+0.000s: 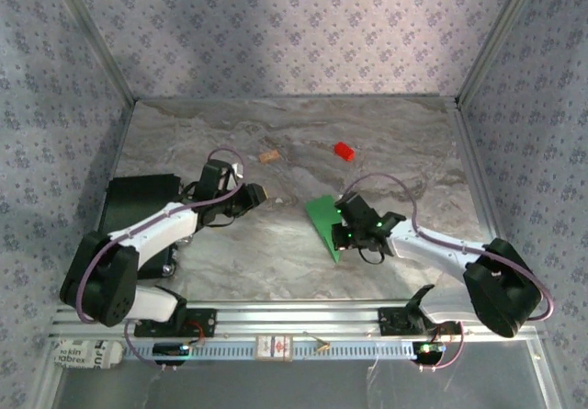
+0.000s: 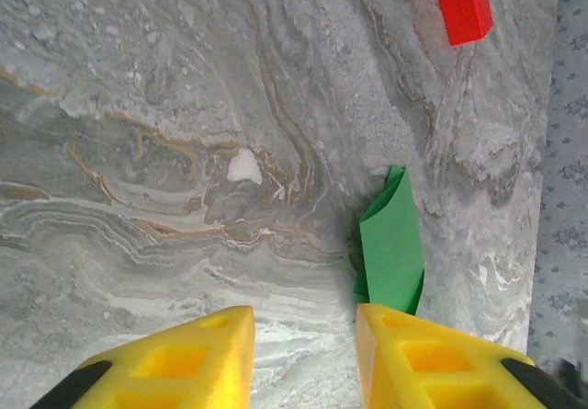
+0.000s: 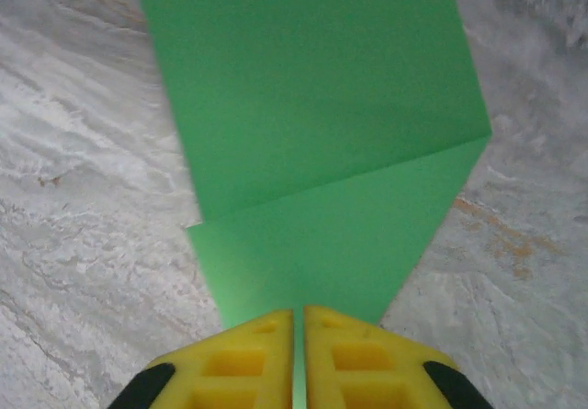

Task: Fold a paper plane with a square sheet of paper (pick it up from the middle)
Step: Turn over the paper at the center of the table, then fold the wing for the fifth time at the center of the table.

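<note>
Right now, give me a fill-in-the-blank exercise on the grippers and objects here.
The right gripper is shut on the ___ paper.
The left gripper stands ___, holding nothing.
The small block beyond the paper is ___.
Missing words: green; open; red.
</note>
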### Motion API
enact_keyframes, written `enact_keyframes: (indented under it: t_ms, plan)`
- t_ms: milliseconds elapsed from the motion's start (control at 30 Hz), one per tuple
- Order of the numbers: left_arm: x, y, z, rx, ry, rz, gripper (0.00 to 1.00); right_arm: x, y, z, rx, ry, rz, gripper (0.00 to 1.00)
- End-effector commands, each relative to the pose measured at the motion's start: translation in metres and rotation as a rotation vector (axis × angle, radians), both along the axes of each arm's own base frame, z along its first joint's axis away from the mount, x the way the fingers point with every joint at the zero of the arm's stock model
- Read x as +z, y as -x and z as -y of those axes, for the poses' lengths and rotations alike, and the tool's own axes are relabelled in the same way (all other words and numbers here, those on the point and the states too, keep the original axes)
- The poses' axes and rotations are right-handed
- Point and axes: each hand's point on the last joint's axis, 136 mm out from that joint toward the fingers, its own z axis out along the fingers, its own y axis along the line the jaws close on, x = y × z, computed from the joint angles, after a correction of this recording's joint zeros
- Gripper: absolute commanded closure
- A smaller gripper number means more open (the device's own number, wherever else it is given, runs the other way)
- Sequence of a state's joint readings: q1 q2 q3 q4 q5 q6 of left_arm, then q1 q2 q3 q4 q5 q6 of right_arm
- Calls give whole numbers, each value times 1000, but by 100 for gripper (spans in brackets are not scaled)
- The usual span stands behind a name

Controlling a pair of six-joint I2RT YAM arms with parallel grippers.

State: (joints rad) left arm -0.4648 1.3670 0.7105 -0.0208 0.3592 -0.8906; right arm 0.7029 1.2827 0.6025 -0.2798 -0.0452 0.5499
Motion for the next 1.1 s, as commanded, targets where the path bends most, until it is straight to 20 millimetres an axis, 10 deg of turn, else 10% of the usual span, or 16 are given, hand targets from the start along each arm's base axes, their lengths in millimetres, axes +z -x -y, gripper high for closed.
enact_keyframes:
  t_ms: [0,733,1067]
  plan:
    - [-1,3,9,-29,40,-10,68,9,-1,-25,31,-225,-51,91]
    - [-13,5,30,-87,87,-68,74,-46,-3,-17,-334,-276,-280,90]
    - [-13,5,31,-79,99,-74,76,-48,1,-28,-820,-422,-260,96]
